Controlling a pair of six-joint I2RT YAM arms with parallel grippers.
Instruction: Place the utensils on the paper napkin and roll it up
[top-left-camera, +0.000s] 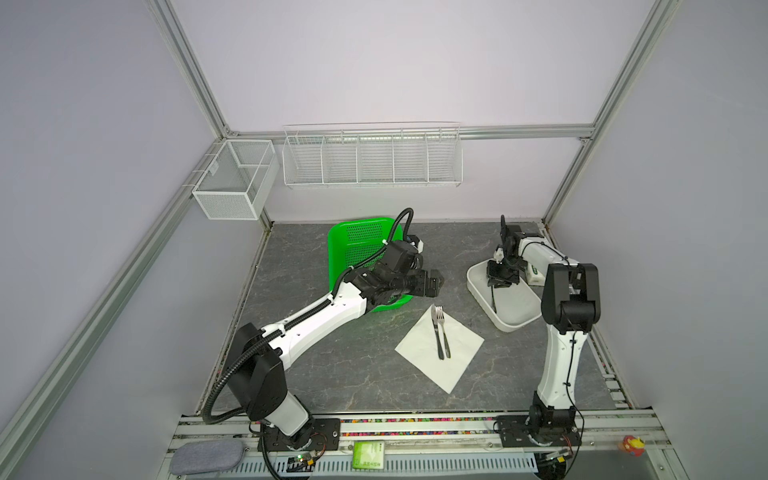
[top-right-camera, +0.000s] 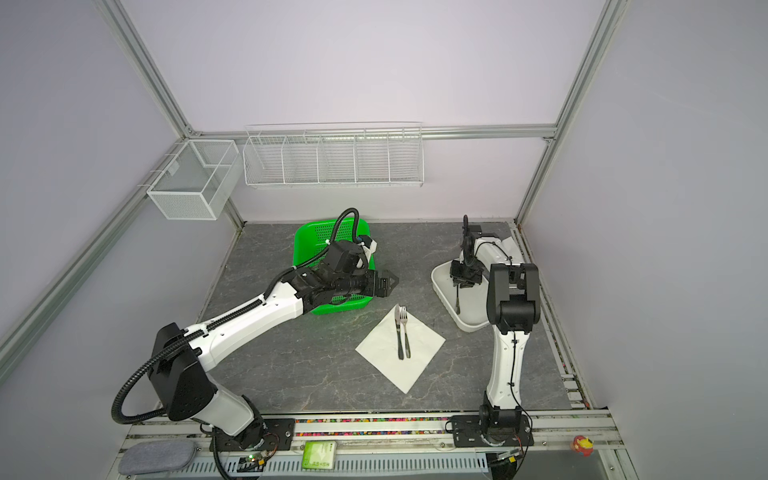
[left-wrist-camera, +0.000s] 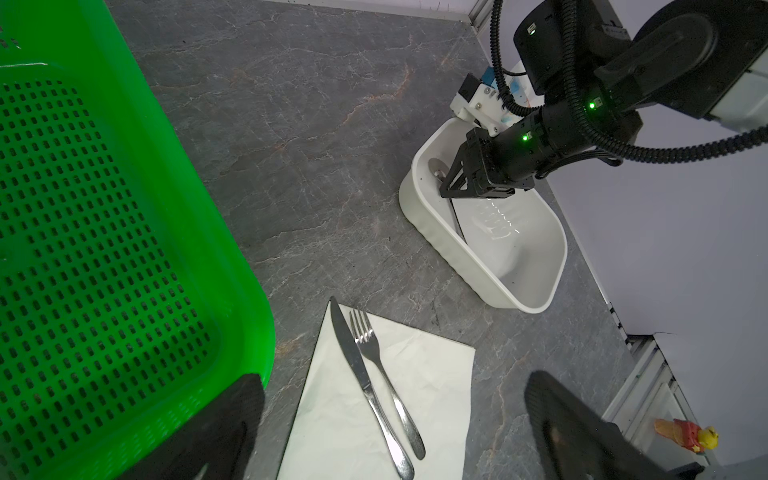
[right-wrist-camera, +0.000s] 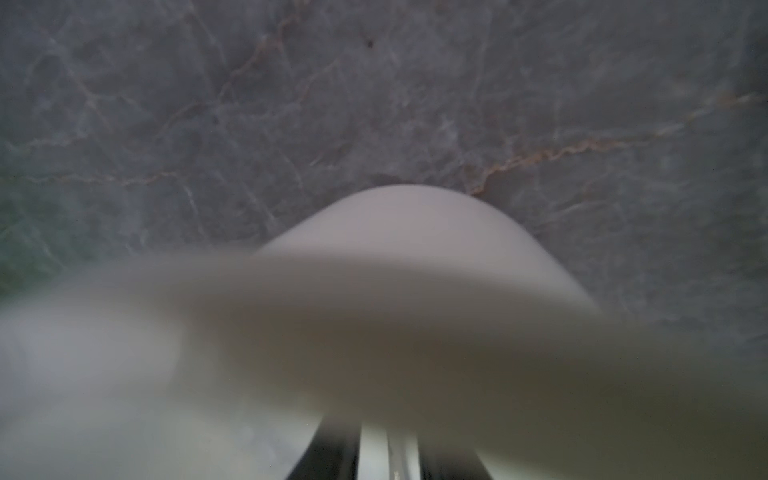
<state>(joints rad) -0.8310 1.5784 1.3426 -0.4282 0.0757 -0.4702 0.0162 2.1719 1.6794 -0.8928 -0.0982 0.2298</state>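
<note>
Right gripper (left-wrist-camera: 451, 190) at spoon (left-wrist-camera: 435, 165); right wrist blurred.

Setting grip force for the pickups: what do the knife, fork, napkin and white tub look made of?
Knife and fork: polished metal, probably steel; bright mirror-like glints. Napkin: thin matte white paper; faint creases, lying flat. Tub: glossy white, plastic or ceramic, I cannot tell which; light reflections streak its floor.
</note>
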